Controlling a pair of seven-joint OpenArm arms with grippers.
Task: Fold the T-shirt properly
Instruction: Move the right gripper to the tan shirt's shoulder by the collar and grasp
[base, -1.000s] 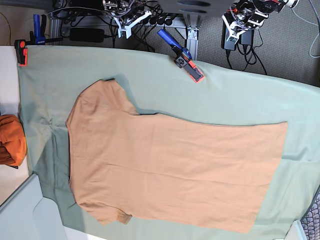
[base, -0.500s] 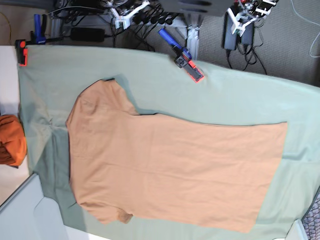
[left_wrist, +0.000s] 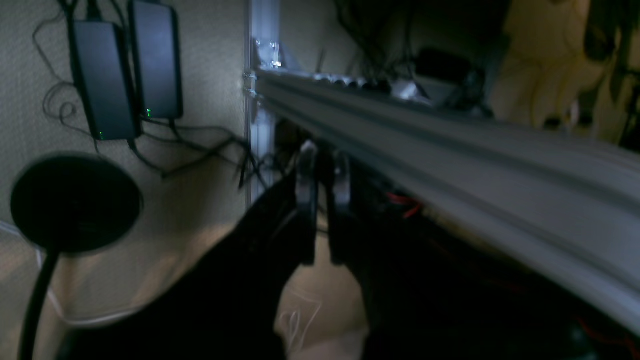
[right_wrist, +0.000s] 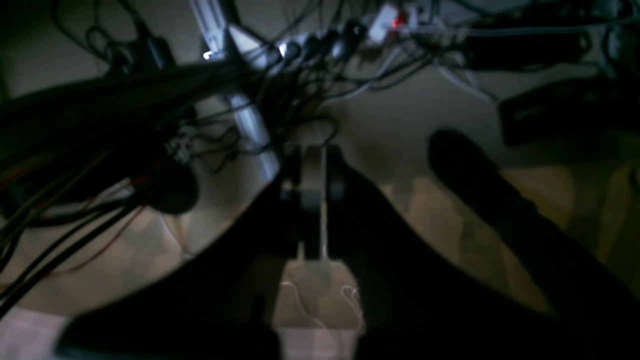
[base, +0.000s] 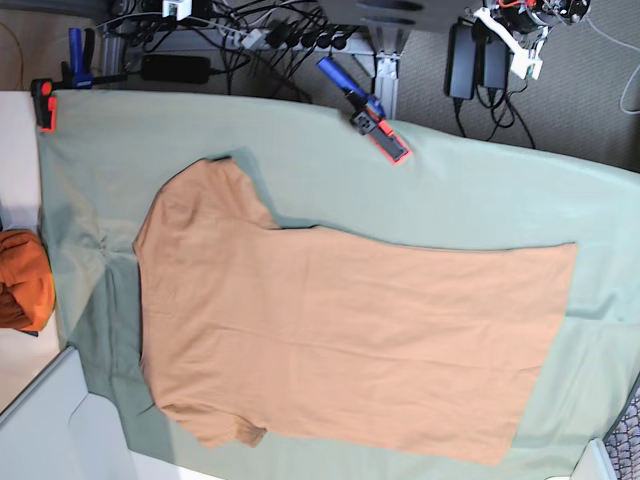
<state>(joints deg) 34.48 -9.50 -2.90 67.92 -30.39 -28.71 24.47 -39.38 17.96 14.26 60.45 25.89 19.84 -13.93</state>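
The T-shirt (base: 340, 340), plain light tan, lies spread flat on the pale green sheet (base: 480, 200), with its neck and sleeves to the left and its hem to the right. Nothing touches it. My left gripper (base: 524, 52) hangs beyond the table's far edge at the top right, over the floor. In the left wrist view the left gripper (left_wrist: 322, 200) has its fingers close together with nothing between them. In its own wrist view, my right gripper (right_wrist: 312, 192) is shut and empty above floor and cables. The T-shirt is out of view in both wrist views.
A blue and red clamp (base: 372, 118) grips the sheet's far edge; a red clamp (base: 42, 103) and a blue clamp (base: 74, 55) hold the far left corner. An orange cloth bundle (base: 22, 280) lies at the left. Power adapters (base: 475, 65), cables and a metal rail (left_wrist: 450, 150) sit behind the table.
The right gripper has drawn back from the table's far edge toward the top of the base view, almost out of it, and the left one has moved to the right. The T-shirt has not moved.
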